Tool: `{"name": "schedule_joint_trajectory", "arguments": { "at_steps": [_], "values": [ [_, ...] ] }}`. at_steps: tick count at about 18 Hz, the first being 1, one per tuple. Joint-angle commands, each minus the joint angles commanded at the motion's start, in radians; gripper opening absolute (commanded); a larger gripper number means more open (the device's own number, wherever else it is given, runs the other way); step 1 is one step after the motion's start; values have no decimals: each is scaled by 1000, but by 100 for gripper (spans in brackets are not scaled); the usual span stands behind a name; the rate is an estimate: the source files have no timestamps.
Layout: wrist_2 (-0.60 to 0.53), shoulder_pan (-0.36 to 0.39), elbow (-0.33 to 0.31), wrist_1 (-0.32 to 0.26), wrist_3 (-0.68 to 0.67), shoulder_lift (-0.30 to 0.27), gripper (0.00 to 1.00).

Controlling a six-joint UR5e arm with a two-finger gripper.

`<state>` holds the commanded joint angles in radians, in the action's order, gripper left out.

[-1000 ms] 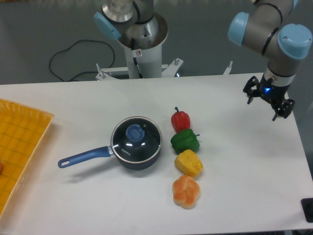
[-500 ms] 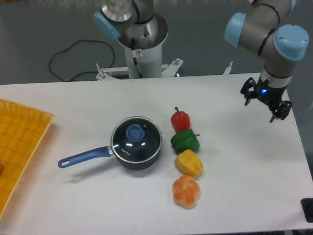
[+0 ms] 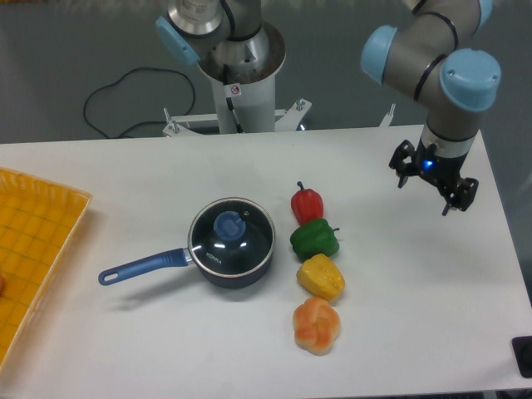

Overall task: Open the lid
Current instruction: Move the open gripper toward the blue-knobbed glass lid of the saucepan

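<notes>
- Lid (image 3: 232,235) sits closed on blue saucepan (image 3: 218,264), left of 3 peppers (image 3: 315,268) and a bread roll.
- Gripper (image 3: 434,180) hangs well apart at right, jaws spread, empty.
- Risk: crossing low could knock peppers; off-centre pinch on knob (image 3: 229,225) may slip.

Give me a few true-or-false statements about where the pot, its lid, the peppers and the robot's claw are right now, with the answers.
1. The lid sits closed on the saucepan. True.
2. The gripper is holding the lid's blue knob. False: it hangs over the table's right side, far from the pot, holding nothing.
3. Three peppers and a bread roll lie in a row right of the pan, the red pepper farthest back. True.
4. The green pepper lies inside the yellow tray. False: it lies on the table, between the red and yellow peppers.
5. The pan's handle points to the lower left. True.
</notes>
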<state>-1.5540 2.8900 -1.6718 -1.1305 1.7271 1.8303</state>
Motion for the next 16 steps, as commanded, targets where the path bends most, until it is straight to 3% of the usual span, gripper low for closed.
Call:
{"name": "schedule_joint_trajectory", "arguments": {
  "at_steps": [3, 5, 12, 16],
  "values": [
    [-6, -20, -78, 5, -3, -55, 100],
    [-8, -49, -94, 2, -4, -63, 100],
    [-9, -218, -101, 9, -231, -72, 100],
    [-20, -288, -106, 5, -251, -78, 100]
  ]
}}
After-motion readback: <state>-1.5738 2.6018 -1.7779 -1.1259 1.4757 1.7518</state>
